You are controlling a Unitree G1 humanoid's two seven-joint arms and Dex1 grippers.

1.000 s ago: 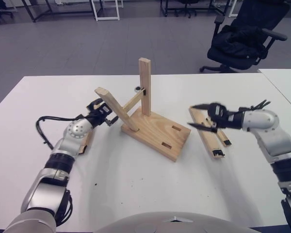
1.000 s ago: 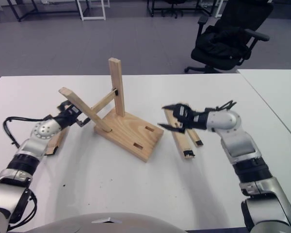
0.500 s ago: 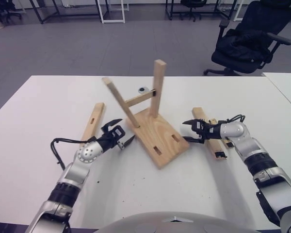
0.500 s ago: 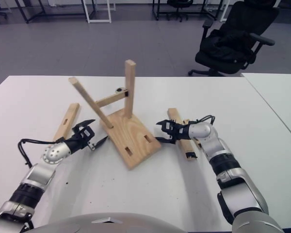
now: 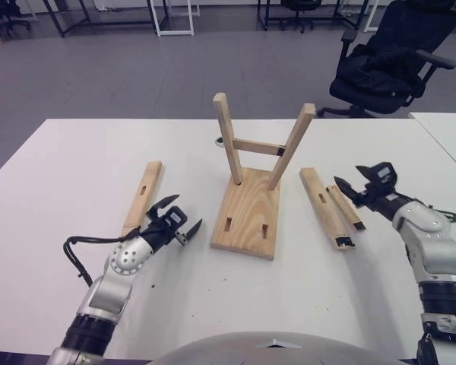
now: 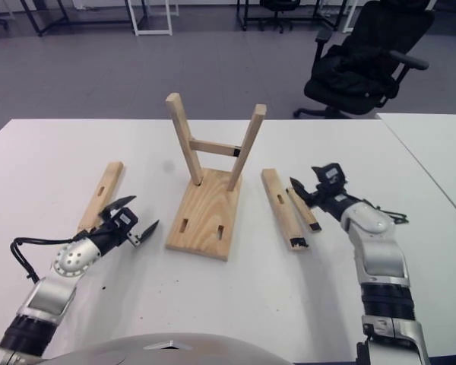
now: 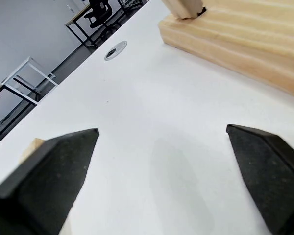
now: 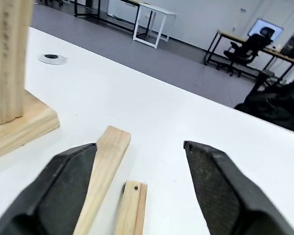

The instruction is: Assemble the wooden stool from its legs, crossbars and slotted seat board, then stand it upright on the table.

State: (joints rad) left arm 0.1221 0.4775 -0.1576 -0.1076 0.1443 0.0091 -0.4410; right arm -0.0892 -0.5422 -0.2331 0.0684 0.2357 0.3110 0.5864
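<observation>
The pale, smooth slotted seat board (image 5: 247, 217) lies flat between the spread left fingers (image 7: 54, 166) and spread right fingers (image 8: 220, 181), with 2 square legs (image 5: 226, 137) standing in it. A loose leg (image 5: 319, 196) lies just beside the right fingers.

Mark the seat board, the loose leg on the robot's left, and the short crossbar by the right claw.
seat board (image 5: 247, 211), left eye view, centre of its top face
loose leg (image 5: 142, 196), left eye view, mid-length
short crossbar (image 5: 345, 207), left eye view, mid-length

No readable txt, labels or nos. on anything in view.
</observation>
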